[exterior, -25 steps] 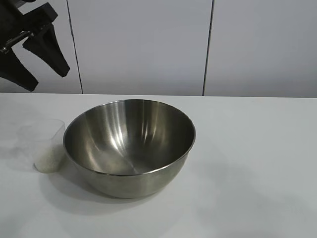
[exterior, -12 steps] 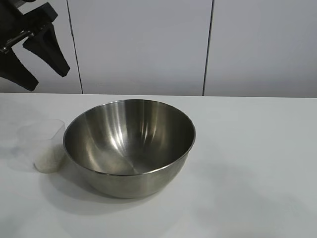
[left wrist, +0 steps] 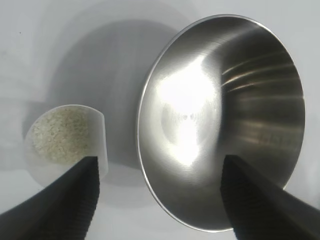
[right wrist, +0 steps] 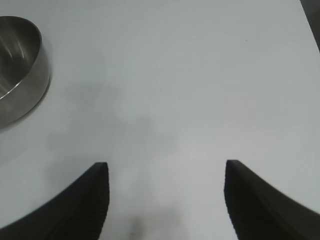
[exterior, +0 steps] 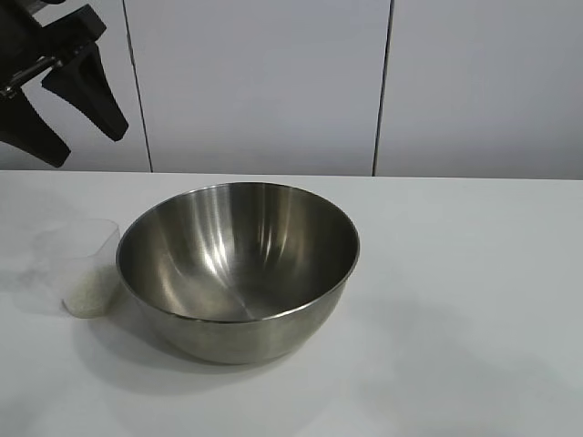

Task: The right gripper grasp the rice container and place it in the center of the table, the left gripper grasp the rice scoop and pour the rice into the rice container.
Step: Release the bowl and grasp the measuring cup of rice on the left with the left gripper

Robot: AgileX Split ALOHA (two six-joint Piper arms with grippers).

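The table (exterior: 474,300) is carrying the rice container (exterior: 239,266) near its middle, empty and upright. Just beside it the rice scoop (exterior: 86,269) is standing, its rice (left wrist: 61,134) showing as a pale layer in the exterior and left wrist views. The left gripper (exterior: 56,114) is hovering high above the scoop, fingers spread wide, holding nothing. Only its own camera is showing the right gripper (right wrist: 167,200), wide and empty over bare tabletop. Nothing is differing from a second ago.
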